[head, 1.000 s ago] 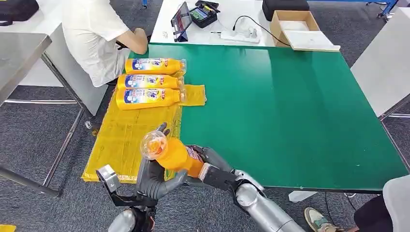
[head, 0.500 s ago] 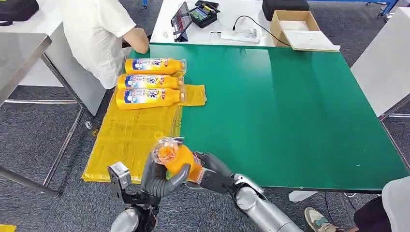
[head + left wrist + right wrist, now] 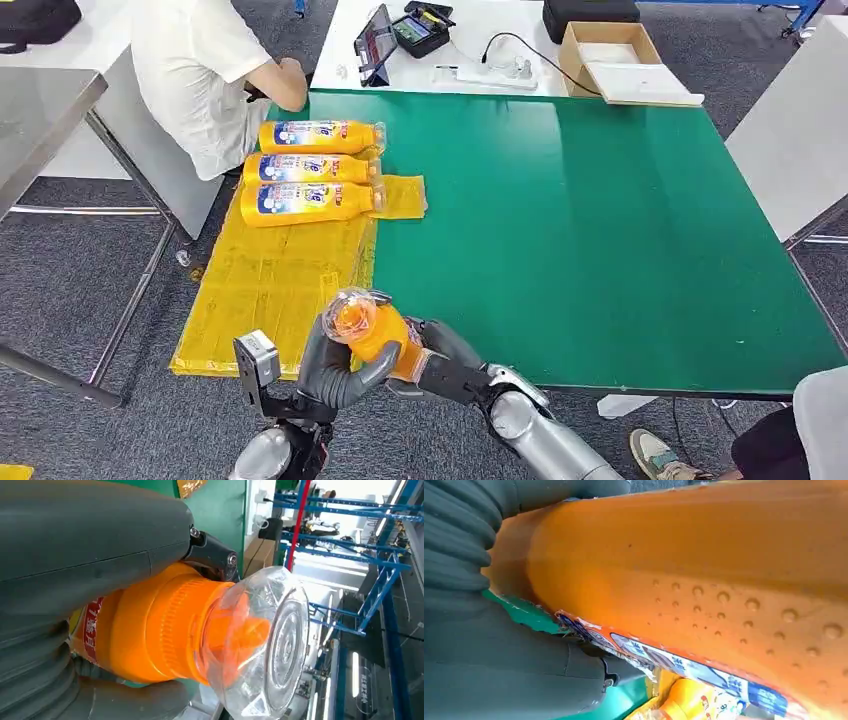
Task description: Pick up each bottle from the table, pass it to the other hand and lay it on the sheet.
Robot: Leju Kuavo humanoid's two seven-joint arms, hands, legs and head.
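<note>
The orange bottle is up in the air at 6 o'clock of the green table, just over its near edge; its clear cap points up and a little toward 10 o'clock; both hands are on it at once. The left hand wraps its dark fingers around the bottle near the neck; in the left wrist view the fat grey thumb lies along the orange neck, right behind the clear cap. The right hand grips the lower part of the bottle from the 4 o'clock side; in the right wrist view the bottle sits tight against the grey hand, with small bumps on its side and a blue and red label.

The yellow sheet hangs over the table's edge at 9 o'clock; three more bottles lie on it side by side at 10 o'clock, caps toward 3 o'clock. A person in a white shirt sits at 11 o'clock; a cardboard box and a tablet are on the white table at 12 o'clock.
</note>
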